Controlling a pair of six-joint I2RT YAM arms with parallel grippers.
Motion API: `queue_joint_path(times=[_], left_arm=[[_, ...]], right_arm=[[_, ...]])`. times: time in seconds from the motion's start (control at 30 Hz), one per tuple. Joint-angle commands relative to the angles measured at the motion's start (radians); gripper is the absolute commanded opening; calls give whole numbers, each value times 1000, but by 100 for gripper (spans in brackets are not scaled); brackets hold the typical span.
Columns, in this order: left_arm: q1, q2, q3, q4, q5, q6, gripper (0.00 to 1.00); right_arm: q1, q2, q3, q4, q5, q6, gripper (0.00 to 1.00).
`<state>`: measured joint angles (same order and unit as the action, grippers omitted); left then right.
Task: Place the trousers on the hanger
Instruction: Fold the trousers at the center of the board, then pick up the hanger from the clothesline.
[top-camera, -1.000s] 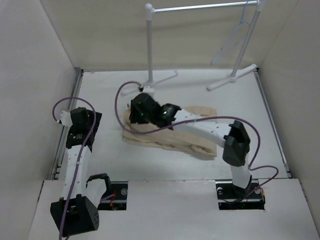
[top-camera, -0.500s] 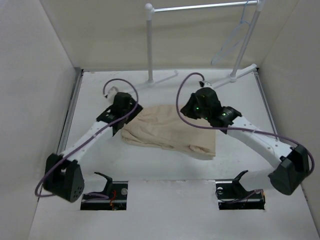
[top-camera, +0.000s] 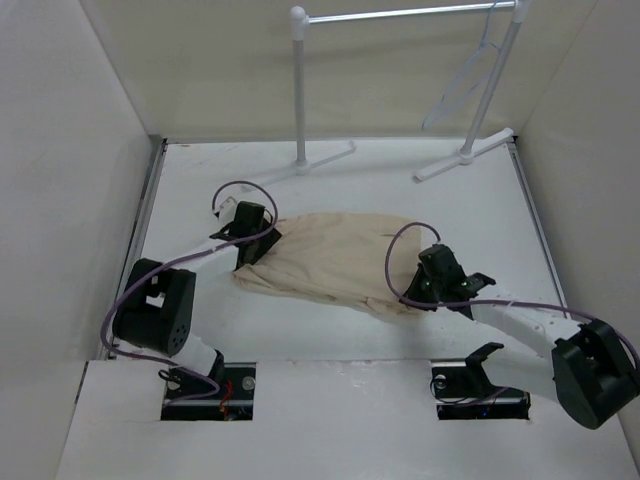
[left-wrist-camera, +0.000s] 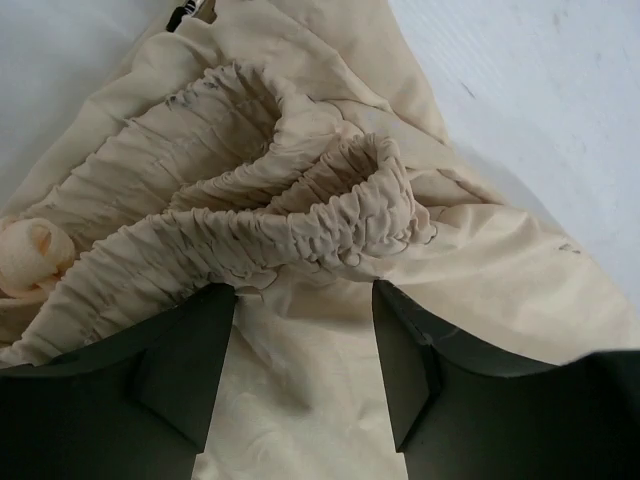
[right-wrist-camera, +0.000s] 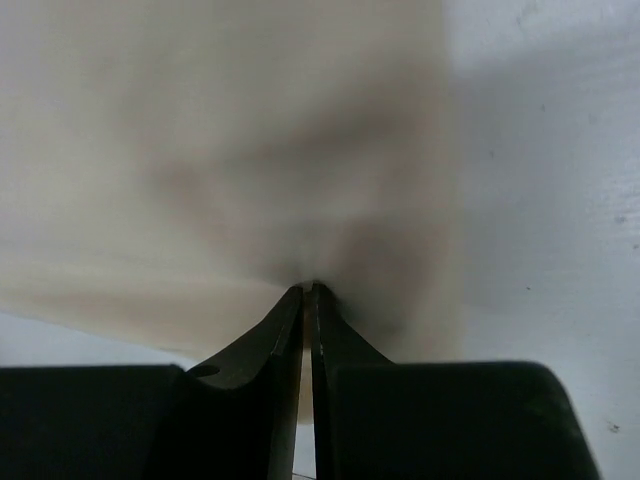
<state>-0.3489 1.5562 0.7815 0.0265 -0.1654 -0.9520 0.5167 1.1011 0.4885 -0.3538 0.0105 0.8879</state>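
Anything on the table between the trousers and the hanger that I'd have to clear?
The top view shows only bare table and the white rack's right foot between the trousers and the hanger, which hangs above the foot.

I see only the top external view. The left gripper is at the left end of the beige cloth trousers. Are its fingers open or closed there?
Observer: Open. In the left wrist view the left gripper has its fingers spread, and the gathered elastic waistband of the beige cloth trousers lies just past the fingertips, not between them.
Operator: And the right gripper, please?
Observer: In the right wrist view the right gripper is shut. The cloth puckers where the tips meet, so it seems to pinch the fabric.
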Motion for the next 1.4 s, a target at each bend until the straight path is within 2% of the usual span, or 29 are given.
queue_joint_path(times=[0.0,0.13,0.23,0.43,0.5,0.57,0.6,0.63,0.7,0.73,0.83,1.0,1.17,1.37], left_arm=[[57,-74,-97,-62,-46,25,56],[60,-197,-123,-100,-72,36,57],[66,-272,-96,-158,-94,41,59],[58,-349,25,-235,-95,78,60],[14,-331,73,-238,-88,81,56],[-59,-289,119,-226,-77,81,47],[-109,-257,145,-221,-66,81,40],[-156,-224,169,-215,-53,81,34],[-239,-165,191,-188,-36,81,25],[-267,-142,190,-172,-34,79,23],[-299,-111,154,-148,-36,75,22],[-201,-186,21,-160,-45,78,24],[-88,-306,-103,-171,-33,88,29],[40,-298,-159,-169,20,93,33]], right_arm=[[3,48,-36,96,-46,37,14],[21,120,-13,104,-53,17,16],[33,111,22,73,-55,-3,19],[30,-13,151,-80,-58,-41,40],[13,-24,209,-97,-53,-58,44],[-31,3,303,-100,-58,-82,45],[-48,28,359,-99,-61,-93,43],[-65,54,419,-97,-66,-104,36],[-96,101,563,-102,-87,-131,13],[-108,118,634,-103,-96,-142,7],[-164,175,870,-108,-118,-196,4],[-348,324,1211,-155,-142,-248,8],[-491,492,1439,-171,-178,-265,15],[-550,698,1627,-179,-254,-264,46]])
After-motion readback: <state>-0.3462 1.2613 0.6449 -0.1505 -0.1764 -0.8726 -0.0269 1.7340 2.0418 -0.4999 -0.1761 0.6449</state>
